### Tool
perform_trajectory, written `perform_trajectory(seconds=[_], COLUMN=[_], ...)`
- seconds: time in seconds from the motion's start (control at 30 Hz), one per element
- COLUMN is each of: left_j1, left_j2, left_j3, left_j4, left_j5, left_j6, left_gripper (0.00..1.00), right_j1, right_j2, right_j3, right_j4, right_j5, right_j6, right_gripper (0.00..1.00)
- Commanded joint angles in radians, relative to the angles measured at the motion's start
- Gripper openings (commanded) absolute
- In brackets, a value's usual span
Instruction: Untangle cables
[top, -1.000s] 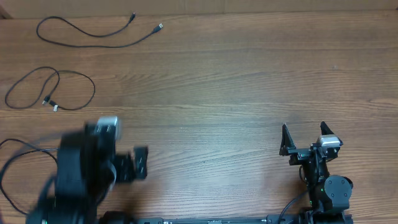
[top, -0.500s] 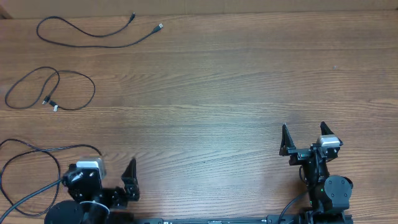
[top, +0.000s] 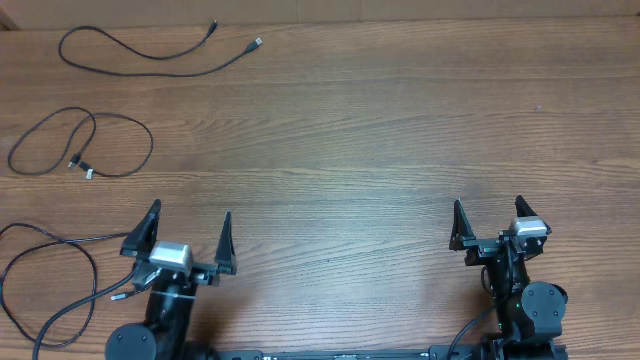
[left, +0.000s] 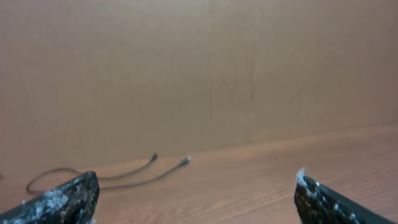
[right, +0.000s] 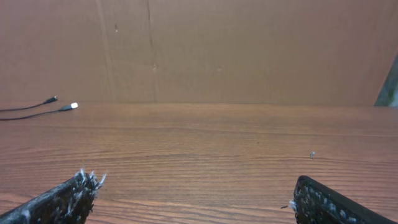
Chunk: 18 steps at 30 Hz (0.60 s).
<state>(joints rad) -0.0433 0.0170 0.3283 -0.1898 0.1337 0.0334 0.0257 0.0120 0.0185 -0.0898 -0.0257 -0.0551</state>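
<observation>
Three thin black cables lie apart on the left of the wooden table. One cable (top: 150, 74) stretches along the far edge, with its plug ends also in the left wrist view (left: 185, 160) and the right wrist view (right: 69, 106). A looped cable (top: 150, 145) lies below it. A third cable (top: 70, 241) curls at the near left, beside the left arm's base. My left gripper (top: 187, 212) is open and empty, to the right of that cable; its wrist view (left: 194, 186) shows mostly the cardboard wall. My right gripper (top: 488, 205) is open and empty at the near right, as its wrist view (right: 194, 186) confirms.
A brown cardboard wall (right: 249, 50) stands along the table's far edge. The wooden tabletop (top: 380, 130) spreads between the two arms and out to the right.
The left arm has swung up from a low, blurred pose at the near left; its gripper now points at the far edge, open. The right arm and the cables have not moved.
</observation>
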Motion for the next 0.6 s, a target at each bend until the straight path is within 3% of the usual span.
perform_trajectory(seconds=[0.0,0.23,0.37,0.57], left_j1=[0.026,0.034,0.034,0.028], left_j2=[-0.014,-0.014,-0.014,-0.014], left_j3=[-0.126,-0.325,-0.323,-0.323], left_j4=[0.152,0.412,0.376,0.219], left_j5=[0.013,-0.045,-0.124,-0.278], left_j6=[0.023,0.011,-0.002,-0.141], left_gripper=[1.00,0.99,1.00,1.00], right_j1=[-0.006,-0.006,-0.006,-0.006], right_j2=[-0.009,-0.009,-0.009,-0.009], right_j3=[-0.010,-0.010,-0.010,-0.010], right_j4=[0.006,0.006,0.006,0.006], right_j5=[0.006,0.006,0.006,0.006], right_j6=[0.006,0.006,0.006,0.006], right_gripper=[1.00,1.00,1.00,1.00])
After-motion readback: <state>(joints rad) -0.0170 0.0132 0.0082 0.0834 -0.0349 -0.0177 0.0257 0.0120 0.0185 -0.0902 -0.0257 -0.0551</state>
